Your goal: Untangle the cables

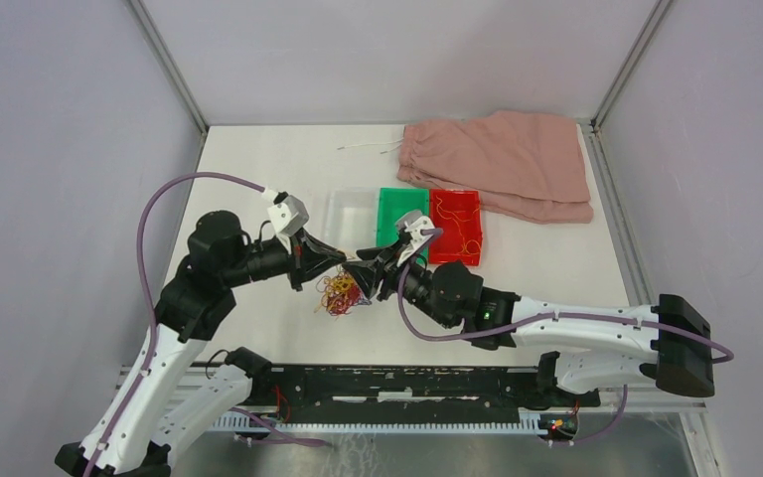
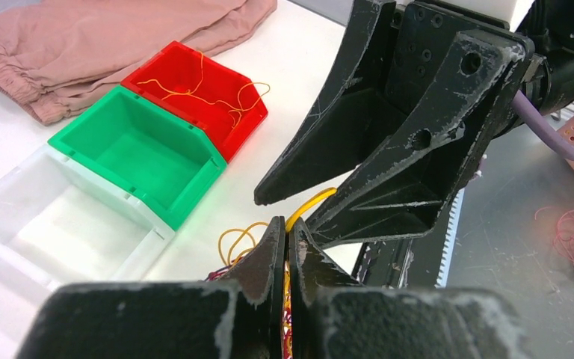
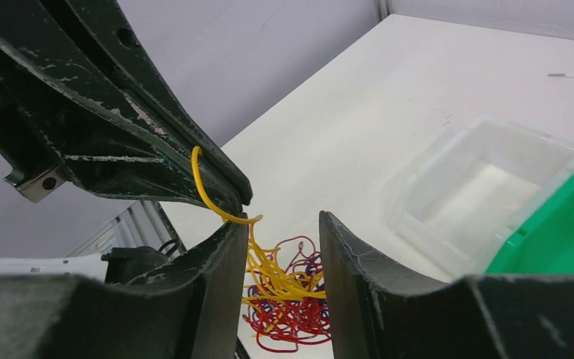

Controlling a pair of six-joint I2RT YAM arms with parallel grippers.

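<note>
A: Nearest first. Left hand is pressed together on the cables. A yellow strand comes out at its tips, and more colour is wedged between the fingers.

B: Right hand?

A: Spread, tip to tip with the left. The yellow strand brushes one finger, but nothing is pinched. My read: the left anchors while the right lines up to draw one strand free.

B: The clump itself?

A: Yellow, red and dark blue, just below both hands over the worktop. Whether it hangs or rests I can't tell (from above, the hands cover its top).

B: Beyond?

A: Three bins in a row: clear bin, green bin, red bin. The red one holds loose yellow wires, so probably a drop-off for freed strands. The green one looks bare. The clear one is hard to read.

B: Far end?

A: Pink cloth with a white drawstring beside it. I judge it no part of the job.
</note>
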